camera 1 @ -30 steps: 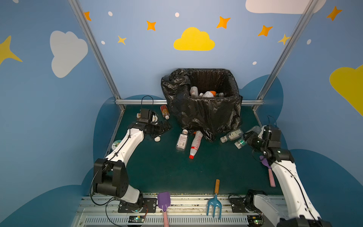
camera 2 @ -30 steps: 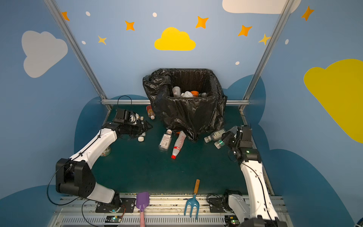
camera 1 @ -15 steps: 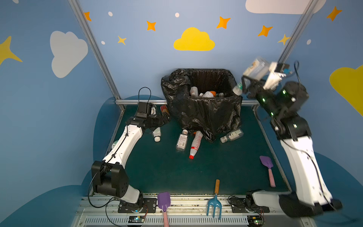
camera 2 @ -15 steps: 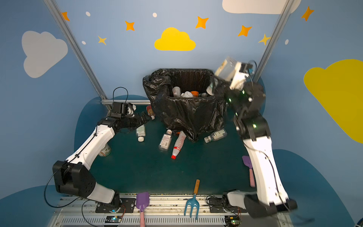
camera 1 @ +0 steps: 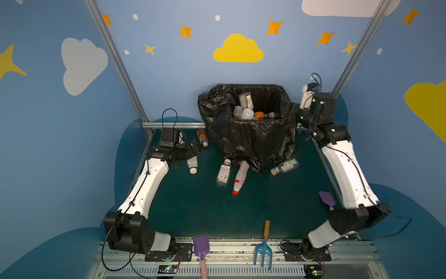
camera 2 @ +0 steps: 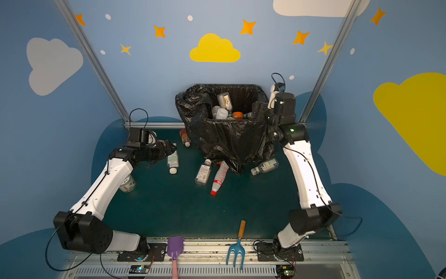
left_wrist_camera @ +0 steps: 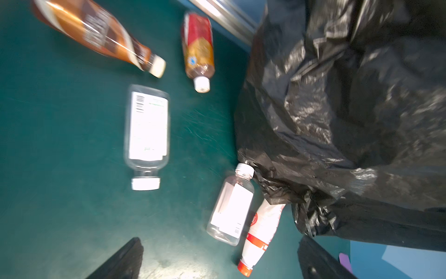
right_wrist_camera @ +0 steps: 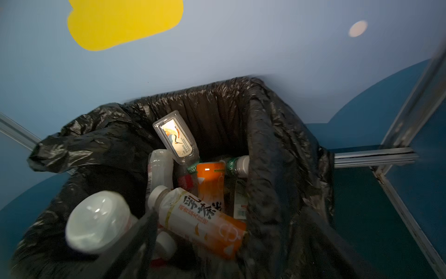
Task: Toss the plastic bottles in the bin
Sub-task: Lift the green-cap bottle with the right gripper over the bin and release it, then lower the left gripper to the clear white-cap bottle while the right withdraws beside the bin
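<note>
**Top views:** the bin (camera 1: 248, 140) stands at the back centre, w/ several bottles already in it. The left end effector (camera 1: 194, 147) is low over the tabletop (camera 1: 193, 212), just off the cap end of the clear white-cap bottle (camera 1: 192, 163). That bottle's long axis runs approx back-to-front, cap toward the robot's side, and the left arm is plainly nearer to it. The right end effector (camera 2: 254, 112) is up at the bin's right rim, over the opening. Its nearest loose item is the stubby clear bottle (camera 2: 265, 166) lying at the bin's foot.

**Left wrist:** the fingers (left_wrist_camera: 120, 261) are spread wide, w/ nothing btw them and touching nothing. The clear white-cap bottle (left_wrist_camera: 147, 130) lies ahead, off toward that finger's side, cap end facing the end effector. Its long axis runs across the closing line, so prob a clean body grip after a small sideways shift.

**Right wrist:** looks down into the bin. One finger (right_wrist_camera: 144, 229) shows and its mate is lost vs the black bag. The jaws look well apart, w/ nothing held. A tilted clear bottle (right_wrist_camera: 176, 137) leans on the pile inside.
</note>
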Available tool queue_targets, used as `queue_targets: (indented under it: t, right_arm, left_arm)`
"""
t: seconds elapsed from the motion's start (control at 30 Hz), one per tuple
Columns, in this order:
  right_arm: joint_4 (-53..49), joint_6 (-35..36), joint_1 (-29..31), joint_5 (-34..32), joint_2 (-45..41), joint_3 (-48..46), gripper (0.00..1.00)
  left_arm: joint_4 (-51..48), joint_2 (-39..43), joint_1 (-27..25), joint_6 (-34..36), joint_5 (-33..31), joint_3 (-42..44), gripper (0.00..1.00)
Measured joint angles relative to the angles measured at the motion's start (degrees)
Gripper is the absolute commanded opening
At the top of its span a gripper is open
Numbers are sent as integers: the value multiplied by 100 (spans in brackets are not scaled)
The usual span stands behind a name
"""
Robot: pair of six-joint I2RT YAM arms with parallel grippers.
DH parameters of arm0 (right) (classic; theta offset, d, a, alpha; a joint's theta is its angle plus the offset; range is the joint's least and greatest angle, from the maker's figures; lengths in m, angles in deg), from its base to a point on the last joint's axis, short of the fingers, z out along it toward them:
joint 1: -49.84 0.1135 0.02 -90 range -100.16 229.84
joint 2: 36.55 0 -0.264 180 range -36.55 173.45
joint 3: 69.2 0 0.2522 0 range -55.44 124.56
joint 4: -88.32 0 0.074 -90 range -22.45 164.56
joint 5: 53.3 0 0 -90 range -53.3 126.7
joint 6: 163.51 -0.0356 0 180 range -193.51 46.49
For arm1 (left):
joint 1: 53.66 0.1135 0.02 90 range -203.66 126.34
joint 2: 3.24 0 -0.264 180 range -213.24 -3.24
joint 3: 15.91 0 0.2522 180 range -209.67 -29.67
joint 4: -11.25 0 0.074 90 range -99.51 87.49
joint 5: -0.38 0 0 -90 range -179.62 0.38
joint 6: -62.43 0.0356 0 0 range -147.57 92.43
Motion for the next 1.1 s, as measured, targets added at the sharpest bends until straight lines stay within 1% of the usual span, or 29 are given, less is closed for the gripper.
queue_targets:
  t: [0.1,0.2,0.27,0.37,0.5,0.63,0.8,0.93,1.1]
  right_arm:
    - [280,4,-90,-44,-990,-490,88]
    - [420,11,-114,-63,-1709,-994,86]
    - [396,11,-142,-105,-2050,-1370,84]
    - [221,7,-188,-151,-2341,-1930,82]
    - [-164,-17,-238,-136,-2365,-2470,82]
    - [-428,-111,-256,2,-2376,-2743,82]
    - [-597,-203,-284,166,-2376,-2765,83]
    - [-699,-232,-313,256,-2374,-2765,83]
    - [-763,-254,-358,304,-2334,-2765,83]
  left_arm:
    - [-74,-4,201,-24,-92,-33,97]
    - [-267,-208,387,-50,-155,-153,96]
    - [-369,-374,505,-68,-177,-247,96]
    - [-496,-647,717,-107,-153,-433,95]
    - [-745,-1268,922,-127,-129,-1113,94]
    - [-918,-2079,929,-85,-87,-1840,94]
    - [-1010,-2800,857,-61,-83,-2020,86]
    - [-1073,-3265,750,-44,-153,-2168,87]
    - [-1233,-3851,525,74,-385,-2750,86]
